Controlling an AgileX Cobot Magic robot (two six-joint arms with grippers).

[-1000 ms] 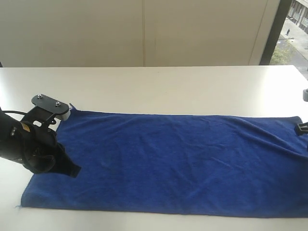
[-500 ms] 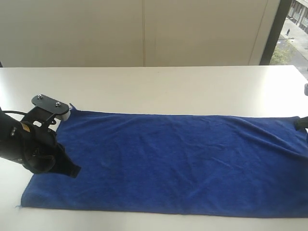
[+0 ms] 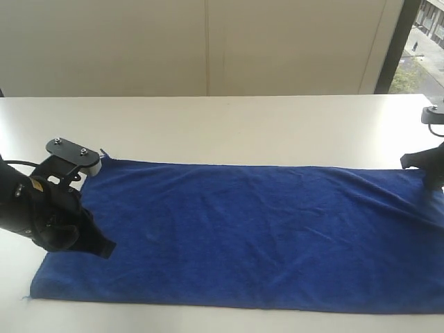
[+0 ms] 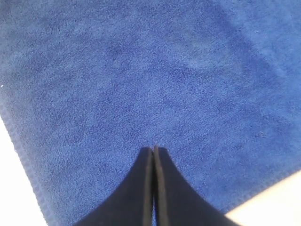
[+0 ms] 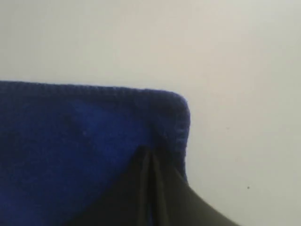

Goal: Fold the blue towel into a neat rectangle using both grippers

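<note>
The blue towel (image 3: 257, 229) lies spread flat and long across the white table (image 3: 243, 125), with a slight ridge running toward its far right corner. My left gripper (image 3: 104, 248) hovers over the towel's left end; in the left wrist view its jaws (image 4: 154, 148) are pressed together above flat cloth (image 4: 141, 70), with nothing pinched that I can see. My right gripper (image 3: 429, 170) sits at the far right corner. The right wrist view shows it (image 5: 150, 150) shut, tips sunk into the towel's hemmed corner (image 5: 70, 141).
Bare table top surrounds the towel on all sides, with a narrow strip along the near edge. A pale wall stands behind the table, and a window (image 3: 423, 41) shows at the upper right.
The right gripper has come further into view at the towel's far right corner and closed there. The left arm and the towel have stayed where they were.
</note>
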